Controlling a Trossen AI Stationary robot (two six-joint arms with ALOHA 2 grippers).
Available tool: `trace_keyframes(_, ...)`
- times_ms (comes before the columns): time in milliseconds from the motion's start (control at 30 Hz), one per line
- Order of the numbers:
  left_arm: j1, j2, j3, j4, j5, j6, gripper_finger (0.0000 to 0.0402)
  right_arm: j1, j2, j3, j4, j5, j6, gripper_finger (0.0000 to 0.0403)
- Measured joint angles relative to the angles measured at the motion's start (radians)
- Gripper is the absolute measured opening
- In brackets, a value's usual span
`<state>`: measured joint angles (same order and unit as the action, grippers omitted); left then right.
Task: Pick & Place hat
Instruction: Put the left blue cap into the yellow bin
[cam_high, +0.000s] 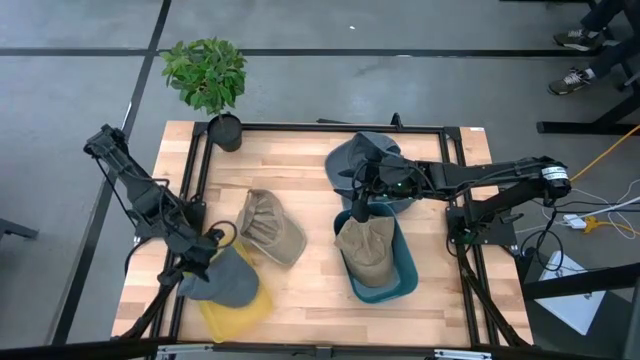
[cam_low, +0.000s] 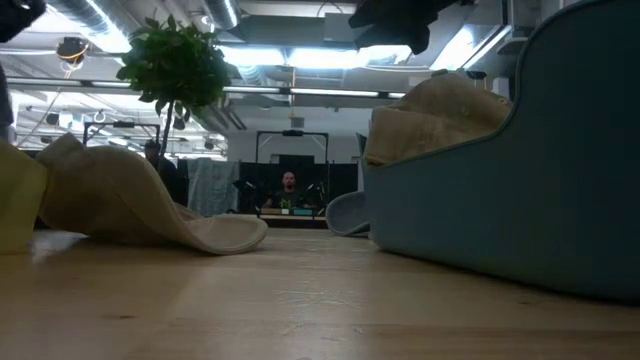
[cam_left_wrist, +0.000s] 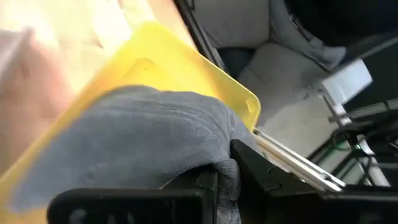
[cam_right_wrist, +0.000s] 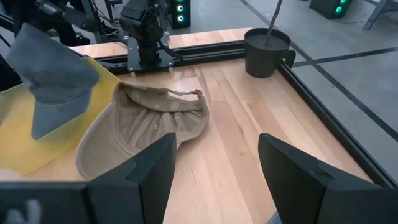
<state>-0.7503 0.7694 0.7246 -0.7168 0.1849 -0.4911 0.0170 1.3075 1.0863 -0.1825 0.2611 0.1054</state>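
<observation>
Left jaws (cam_left_wrist: 227, 180) pinch the grey hat (cam_left_wrist: 143, 140) over the yellow bin (cam_left_wrist: 186, 68); right jaws (cam_right_wrist: 214, 165) gape empty.

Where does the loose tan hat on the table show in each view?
High view: tan hat mid-table, between yellow bin and teal bin.
Low view: left, lying on the wood.
Left wrist view: a blurred bit at the left edge.
Right wrist view: centre-left, open side up.
Shared landmark: the plant pot.
</observation>
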Motion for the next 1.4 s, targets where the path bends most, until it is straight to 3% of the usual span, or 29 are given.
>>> trace_keyframes(167, 0.013, -0.053, 0.000, -0.008, -0.030, 0.000, 0.0027, 0.000, 0.000, 0.000, -0.001, 0.000, 0.003, 0.0227)
trace_keyframes(533, 0.013, -0.065, 0.000, -0.089, -0.235, -0.098, 0.0045, 0.000, 0.000, 0.000, -0.002, 0.000, -0.006, 0.0227)
trace_keyframes(1233, 0.013, -0.096, 0.000, -0.089, -0.273, -0.119, 0.0181, 0.000, 0.000, 0.000, -0.002, 0.000, -0.019, 0.0227)
trace_keyframes(1400, 0.014, -0.139, 0.000, -0.089, -0.222, -0.128, 0.0193, 0.000, 0.000, 0.000, -0.002, -0.001, -0.031, 0.0227)
